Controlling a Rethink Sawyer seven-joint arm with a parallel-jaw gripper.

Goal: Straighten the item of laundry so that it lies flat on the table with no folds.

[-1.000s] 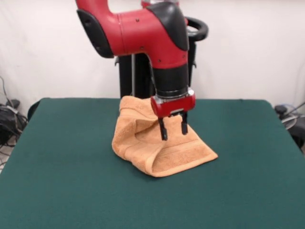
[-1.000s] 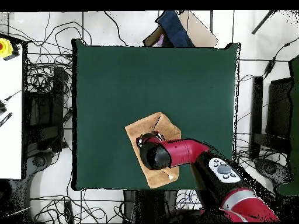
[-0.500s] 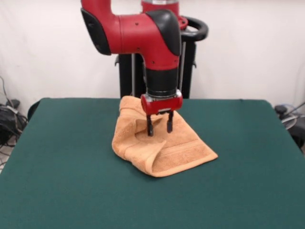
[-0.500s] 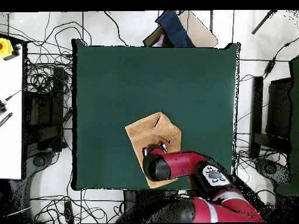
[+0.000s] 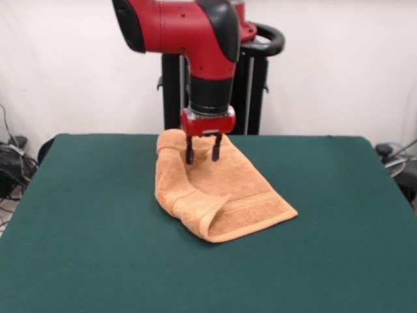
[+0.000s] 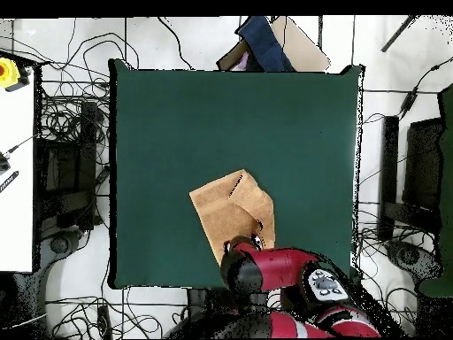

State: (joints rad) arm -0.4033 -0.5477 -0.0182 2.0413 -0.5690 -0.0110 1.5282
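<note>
I see the towel lying on the green table, and it is not flat. In the front view it sits a bit past the middle, toward 12 o'clock, close to the robot's side. Its left edge is rolled over in 1 thick fold that runs from about 11 o'clock down to 5 o'clock. That fold is the long line I care about.

My gripper hangs over the far corner of the towel, at the 12 o'clock end of that fold. Its 2 fingers are spread apart with nothing between them. I think the tips are just above the cloth or barely touching it, but I cannot be sure from here.

From the gripper, most of the towel lies toward 5 o'clock, coming to a point nearest the camera. The overhead view agrees: the towel spreads away from the arm across the table.

I judge the next move is to pinch the rolled edge and pull it out sideways, toward 9 o'clock.
</note>
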